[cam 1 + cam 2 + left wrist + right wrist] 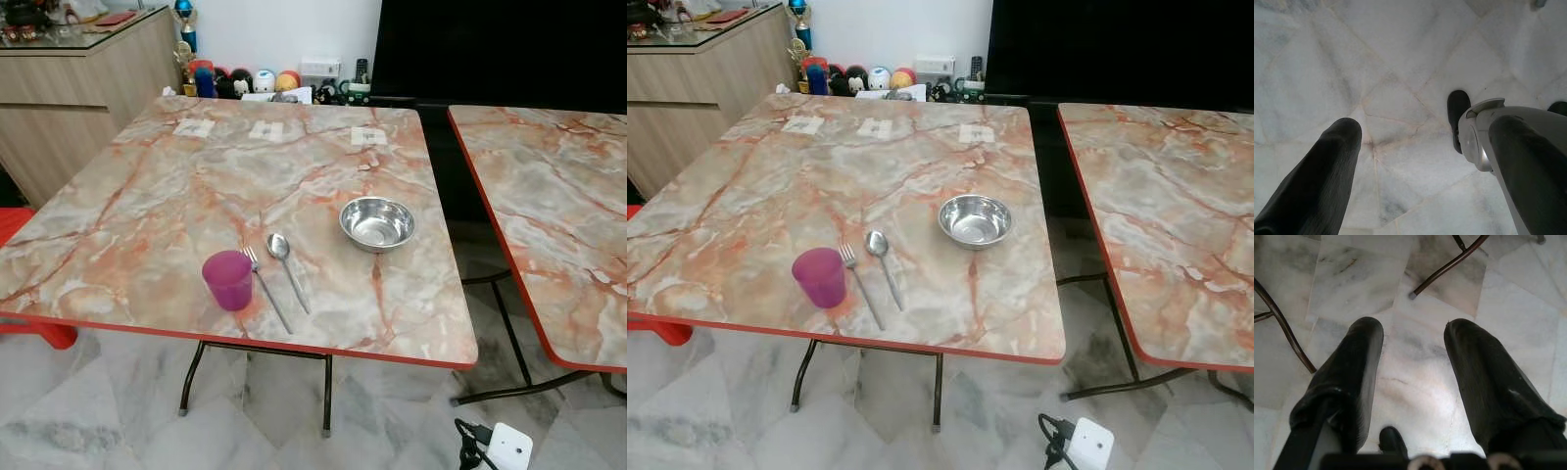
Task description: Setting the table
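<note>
Standing before the marble-patterned table (147, 196), the robot has both arms hanging at its sides, so nothing is gripped. Nearest the table's front edge and toward its left sits the purple cup (227, 279), upright. Just beside it on the right lie the fork (265, 286) and then the spoon (289, 269), close together but apart, their heads pointing toward the far edge and their handles running back toward the front edge, slanting a little rightward. Farther right and a bit deeper in, the steel bowl (377, 222) stands alone, well apart from the cutlery and short of the right edge. A second table (558, 196) of the same pattern stands to the right across a gap.

The left gripper (1420, 166) points at the tiled floor (1376, 58), fingers spread and empty; the right gripper (1413, 362) does likewise near a table leg (1449, 265), jaws parted with nothing between them.

All pieces lie above and ahead of both grippers. By my reading, the cup and cutlery favour the left arm, the bowl the right; a grasp on fork or spoon should close across the handle.
</note>
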You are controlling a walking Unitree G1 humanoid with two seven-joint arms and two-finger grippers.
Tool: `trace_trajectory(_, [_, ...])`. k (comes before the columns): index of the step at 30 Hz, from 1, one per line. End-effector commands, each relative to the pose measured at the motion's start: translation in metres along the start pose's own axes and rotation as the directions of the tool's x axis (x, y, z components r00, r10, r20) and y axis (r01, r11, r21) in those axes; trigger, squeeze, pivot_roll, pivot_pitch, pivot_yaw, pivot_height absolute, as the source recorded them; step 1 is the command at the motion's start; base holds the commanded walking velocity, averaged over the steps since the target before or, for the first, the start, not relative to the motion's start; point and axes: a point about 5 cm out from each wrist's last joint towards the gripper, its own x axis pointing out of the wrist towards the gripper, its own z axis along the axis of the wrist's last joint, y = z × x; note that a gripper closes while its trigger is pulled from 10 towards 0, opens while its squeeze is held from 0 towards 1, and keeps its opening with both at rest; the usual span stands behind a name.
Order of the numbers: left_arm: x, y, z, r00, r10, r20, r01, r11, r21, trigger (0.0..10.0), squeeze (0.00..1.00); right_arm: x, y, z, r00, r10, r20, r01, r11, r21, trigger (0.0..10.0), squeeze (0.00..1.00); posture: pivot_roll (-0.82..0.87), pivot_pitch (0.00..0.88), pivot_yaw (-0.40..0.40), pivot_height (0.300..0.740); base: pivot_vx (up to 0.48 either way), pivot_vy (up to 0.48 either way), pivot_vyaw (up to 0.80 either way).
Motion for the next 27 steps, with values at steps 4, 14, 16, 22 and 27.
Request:
trace_trajectory(4, [-0.001, 0.0, -0.005, 1.0, 0.002, -0.015, -0.002, 1.0, 0.007, 10.0, 0.0, 0.006, -0.012, 0.061, 0.948, -0.023, 0.317, 0.022, 1.0, 0.006, 10.0, 0.0, -0.02, 0.065, -0.039, 0.74, 0.0, 0.0, 0.0])
trace_trajectory(14, [0.0, 0.0, -0.001, 1.0, -0.001, -0.002, 0.001, 1.0, 0.01, 10.0, 0.0, 0.001, -0.047, 0.06, 0.922, -0.077, 0.379, 0.118, 0.989, -0.085, 10.0, 0.0, -0.03, 0.06, -0.042, 0.74, 0.0, 0.0, 0.0])
trace_trajectory(16, [0.0, 0.0, -0.001, 1.0, -0.002, 0.0, 0.002, 1.0, 0.011, 10.0, 0.0, 0.001, -0.05, 0.066, 0.911, -0.066, 0.406, 0.138, 0.979, -0.152, 10.0, 0.0, -0.03, 0.06, -0.041, 0.74, 0.0, 0.0, 0.0])
trace_trajectory(22, [-0.001, -0.002, -0.002, 1.0, -0.004, -0.002, 0.004, 1.0, 0.015, 10.0, 0.0, 0.0, -0.046, 0.091, 0.866, 0.054, 0.497, 0.084, 0.964, -0.251, 10.0, 0.0, -0.03, 0.052, -0.039, 0.74, 0.0, 0.0, 0.0])
trace_trajectory(27, [-0.001, -0.001, -0.004, 1.0, -0.005, -0.004, 0.005, 1.0, 0.018, 10.0, 0.0, -0.017, -0.016, 0.107, 0.804, 0.222, 0.552, -0.105, 0.966, -0.235, 10.0, 0.0, -0.03, 0.048, -0.04, 0.74, 0.0, 0.0, 0.0])
